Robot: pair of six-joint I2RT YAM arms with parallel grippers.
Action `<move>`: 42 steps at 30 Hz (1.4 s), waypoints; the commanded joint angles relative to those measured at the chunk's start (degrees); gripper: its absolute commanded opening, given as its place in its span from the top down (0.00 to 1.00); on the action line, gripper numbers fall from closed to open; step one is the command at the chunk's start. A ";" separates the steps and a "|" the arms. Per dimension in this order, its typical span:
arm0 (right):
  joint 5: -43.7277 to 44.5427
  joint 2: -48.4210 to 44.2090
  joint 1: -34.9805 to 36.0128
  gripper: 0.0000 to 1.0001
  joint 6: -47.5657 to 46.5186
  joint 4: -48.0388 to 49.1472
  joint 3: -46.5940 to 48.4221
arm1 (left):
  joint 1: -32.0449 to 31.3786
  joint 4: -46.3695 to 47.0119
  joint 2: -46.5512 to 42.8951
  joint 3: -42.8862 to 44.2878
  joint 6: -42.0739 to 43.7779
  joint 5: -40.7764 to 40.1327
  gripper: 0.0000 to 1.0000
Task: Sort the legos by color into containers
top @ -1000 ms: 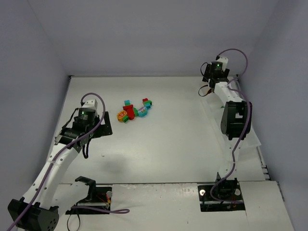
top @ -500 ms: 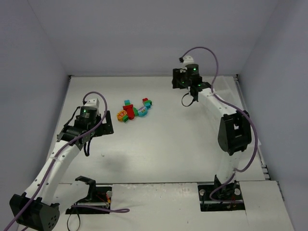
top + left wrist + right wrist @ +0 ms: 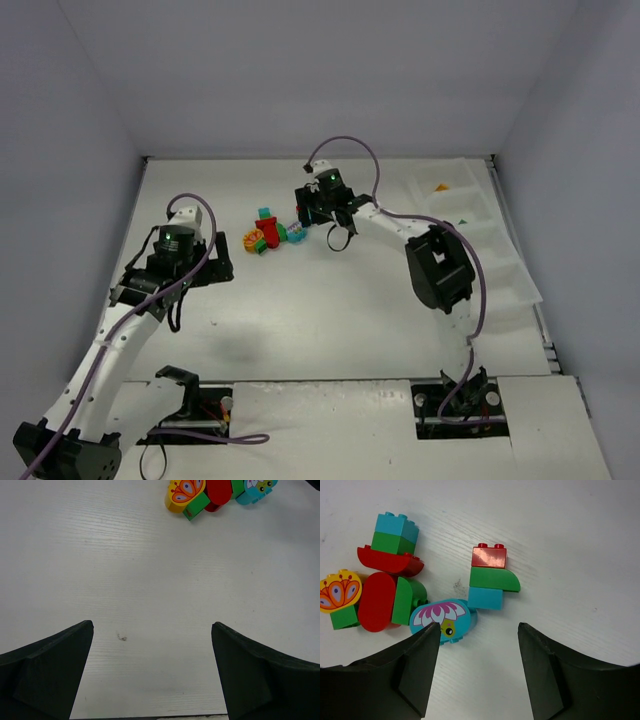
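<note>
The right gripper, jaws wide and empty, hangs over the legos clustered mid-table. The left gripper, likewise open and bare, hovers near them. Only an orange piece and a green piece lie in the tray at the right, so most of the sorting looks undone.

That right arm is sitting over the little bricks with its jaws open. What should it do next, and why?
Probably lower the right gripper down over the red-green-teal stack. In the right wrist view its jaws stand open and hold nothing. That stack lies just ahead of the gap between them, at the edge of the other bricks, so it looks like the easiest one to grab.
</note>
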 commanded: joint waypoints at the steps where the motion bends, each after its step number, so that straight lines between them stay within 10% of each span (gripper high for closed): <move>1: 4.43 1.98 0.78 0.40 3.33 2.83 7.32 | -0.29 0.24 -1.54 0.91 -0.08 0.37 0.03; 19: 14.11 17.19 1.13 0.43 -1.85 1.96 23.16 | -0.29 -2.23 -6.46 0.12 -3.24 1.16 0.03; 30: 19.72 7.01 0.17 1.00 4.91 1.60 7.89 | -0.30 -1.44 -5.76 0.47 -3.24 2.48 0.03; 36: 26.49 -5.72 0.78 1.00 18.33 -1.99 -8.37 | -0.38 1.20 -4.88 -0.23 -3.33 5.64 0.03; 42: 27.46 -12.24 3.58 0.68 32.31 -10.77 -18.40 | -1.17 4.01 -2.86 -1.20 -4.47 7.40 0.03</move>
